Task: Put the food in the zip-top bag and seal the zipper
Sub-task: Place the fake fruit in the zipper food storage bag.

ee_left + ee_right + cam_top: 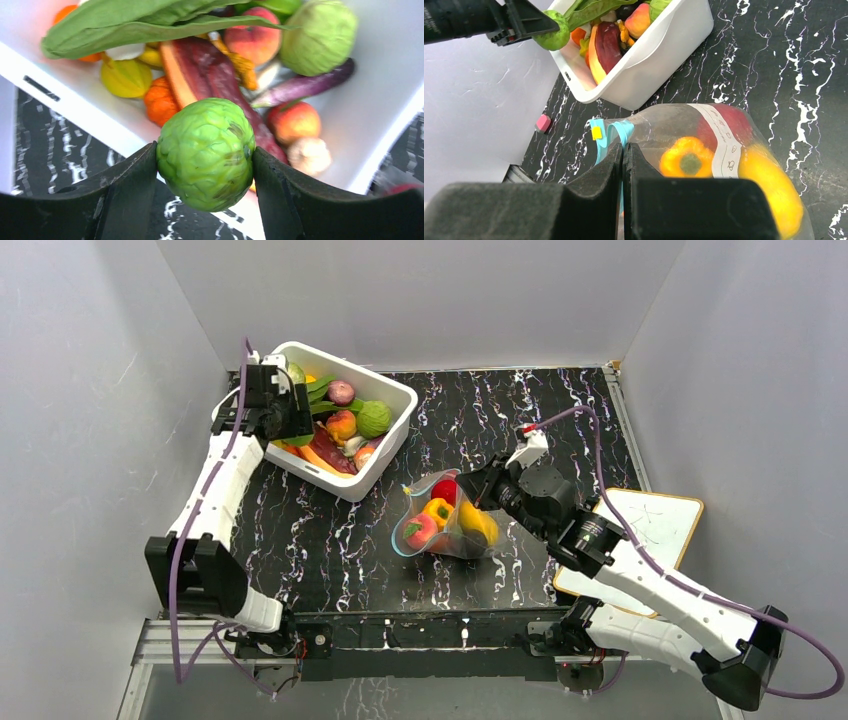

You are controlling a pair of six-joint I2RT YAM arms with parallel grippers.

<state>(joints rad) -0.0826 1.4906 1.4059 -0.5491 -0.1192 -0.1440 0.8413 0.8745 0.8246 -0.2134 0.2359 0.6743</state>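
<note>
My left gripper [205,165] is shut on a bumpy green toy fruit [206,152] and holds it over the near rim of the white tub [392,430]; it shows in the top view [283,390] and the right wrist view [551,35]. The tub holds several toy foods: a green leaf [150,22], a peach [252,37], a purple piece [300,86]. The clear zip-top bag [445,520] lies mid-table holding a yellow pepper [688,159], a red piece [731,127] and a yellow piece [774,192]. My right gripper [623,150] is shut on the bag's light-blue zipper [620,131].
A white board [655,530] lies at the right table edge under the right arm. A small pink block [543,123] sits on the table by the left wall. Grey walls close in the black marbled table [340,550] on three sides.
</note>
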